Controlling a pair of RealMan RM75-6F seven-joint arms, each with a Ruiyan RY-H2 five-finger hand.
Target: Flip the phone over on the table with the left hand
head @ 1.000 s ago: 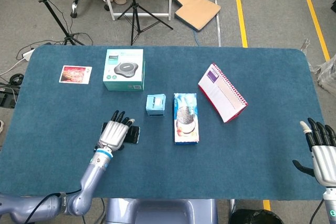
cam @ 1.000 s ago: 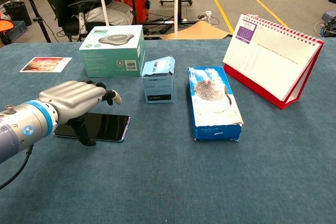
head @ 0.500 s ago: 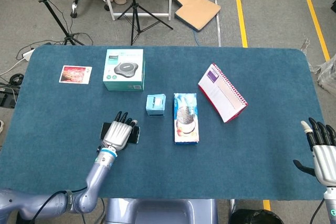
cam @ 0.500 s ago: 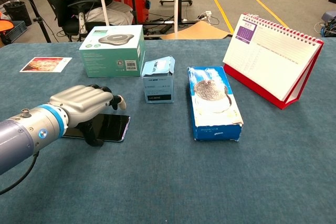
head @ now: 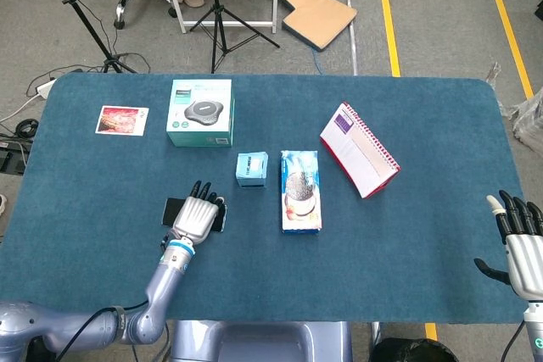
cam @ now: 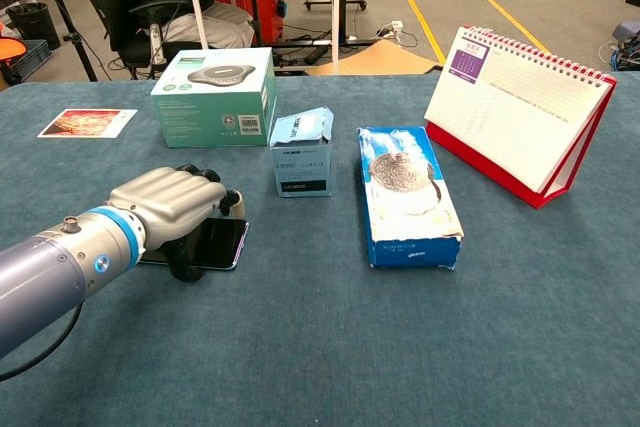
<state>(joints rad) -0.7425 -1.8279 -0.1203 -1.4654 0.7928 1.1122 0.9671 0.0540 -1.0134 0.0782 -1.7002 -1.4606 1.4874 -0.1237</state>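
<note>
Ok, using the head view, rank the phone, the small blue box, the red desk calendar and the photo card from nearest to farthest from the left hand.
From the left hand:
1. Phone, under the hand.
2. Small blue box, up and right.
3. Photo card, far left corner.
4. Red desk calendar, well right.

L hand (cam: 170,205) over phone (cam: 215,243) | calendar (cam: 520,112) far R

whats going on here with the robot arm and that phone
The robot's left hand lies over a dark phone that sits flat on the blue table, next to a small blue box. The phone is not yet flipped. The right hand hovers open at the table's far right edge, holding nothing.
</note>
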